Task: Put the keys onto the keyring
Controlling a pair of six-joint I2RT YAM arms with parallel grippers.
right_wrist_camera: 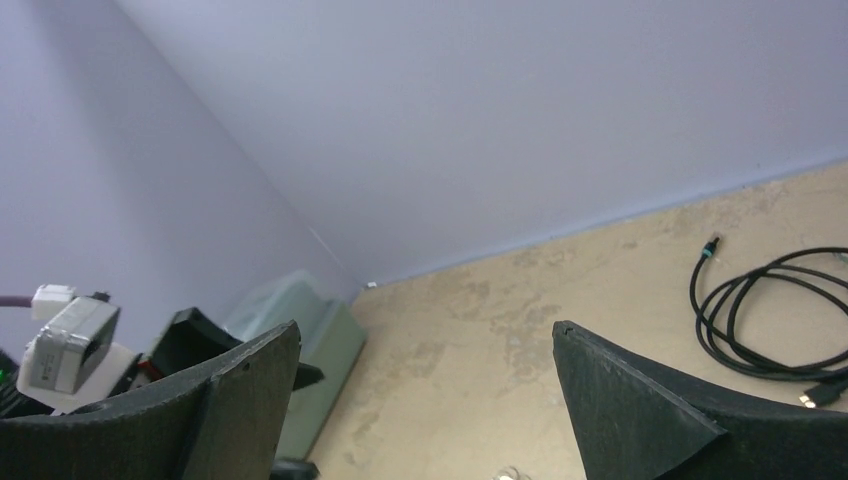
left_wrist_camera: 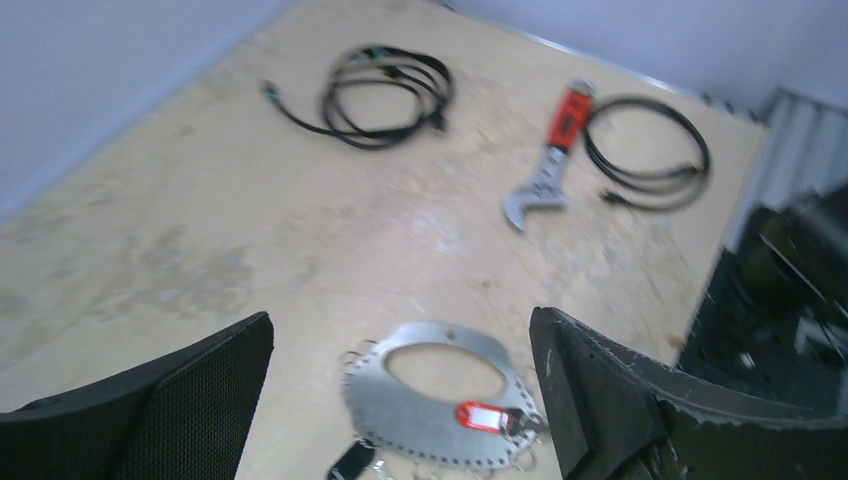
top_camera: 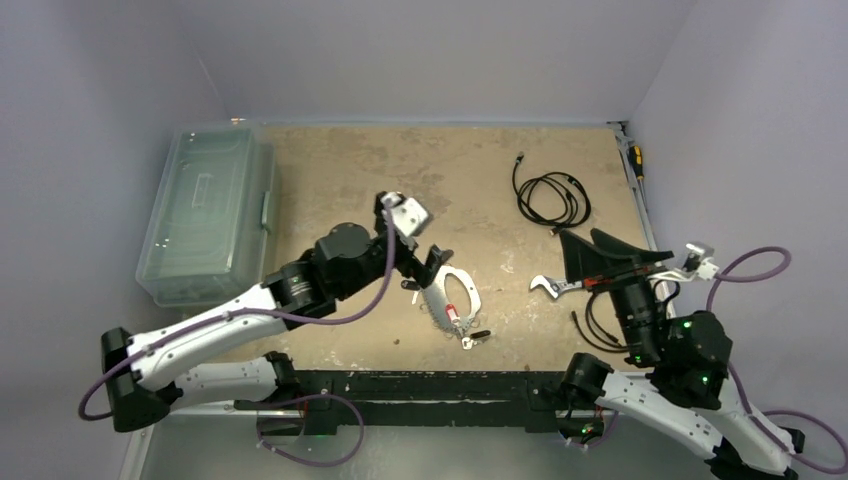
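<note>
Keyring (top_camera: 462, 287) in the top view: flat on the tabletop (top_camera: 340, 180), near the front edge, about midway between the two arms. Keys (top_camera: 456, 314) lie with it. A red head sits on its near rim, and a dark one (top_camera: 480, 337) is just off its near end. I cannot tell whether they are threaded on.
- Left claw (top_camera: 425, 272) hangs just left of the loop, jaws spread, nothing in them.
- Right claw (top_camera: 600, 250) is well to the right, over a wrench (top_camera: 553, 285) with a red handle. It is spread wide and empty.
- Coiled black cable (top_camera: 552, 195) lies farther back. A clear plastic box (top_camera: 205, 215) sits at the left edge.

Left wrist view:
- Both fingers (left_wrist_camera: 200, 400) stand far apart, with the loop on the tabletop between and below them, touched by neither.
- Red key head (left_wrist_camera: 482, 415) rests on the near right rim. A black head (left_wrist_camera: 350, 462) is at the bottom edge of the view.
- The view is blurred. The wrench and two cable coils lie beyond.

Right wrist view:
- The claw is wide open, with only bare tabletop and wall between the fingers (right_wrist_camera: 620, 400).
- Cable at the right, box at the left.
</note>
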